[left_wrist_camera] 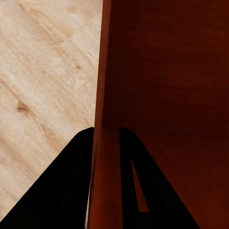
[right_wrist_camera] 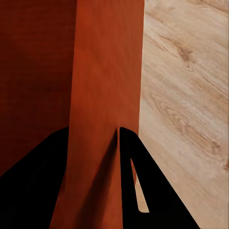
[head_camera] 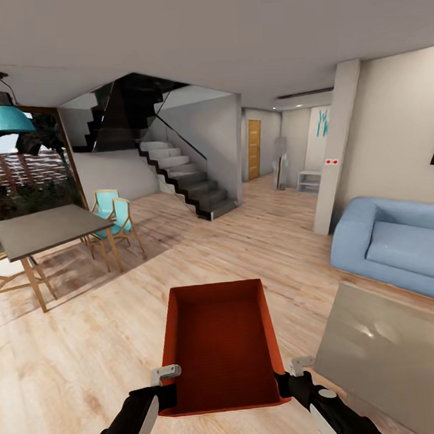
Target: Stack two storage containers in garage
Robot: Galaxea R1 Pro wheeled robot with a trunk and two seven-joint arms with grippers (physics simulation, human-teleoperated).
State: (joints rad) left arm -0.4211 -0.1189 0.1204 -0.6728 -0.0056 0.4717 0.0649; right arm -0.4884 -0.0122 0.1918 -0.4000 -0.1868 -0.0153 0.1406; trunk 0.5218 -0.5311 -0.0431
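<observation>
I hold one orange-red storage container (head_camera: 221,342) level in front of me above the light wood planks of the living room. My left gripper (head_camera: 164,388) is shut on its left wall near the front corner, and my right gripper (head_camera: 288,378) is shut on its right wall. In the left wrist view the container wall (left_wrist_camera: 107,95) runs between the two black fingers (left_wrist_camera: 62,191). The right wrist view shows the same: the wall (right_wrist_camera: 105,86) is pinched between the dark fingers (right_wrist_camera: 143,186). The container is empty.
A grey glass coffee table (head_camera: 385,348) stands close at my right front. Behind it is the light-blue sofa (head_camera: 392,245). A dining table (head_camera: 44,231) with teal chairs (head_camera: 114,217) is at the left. A staircase (head_camera: 182,174) and a hallway with a wooden door (head_camera: 254,149) lie ahead.
</observation>
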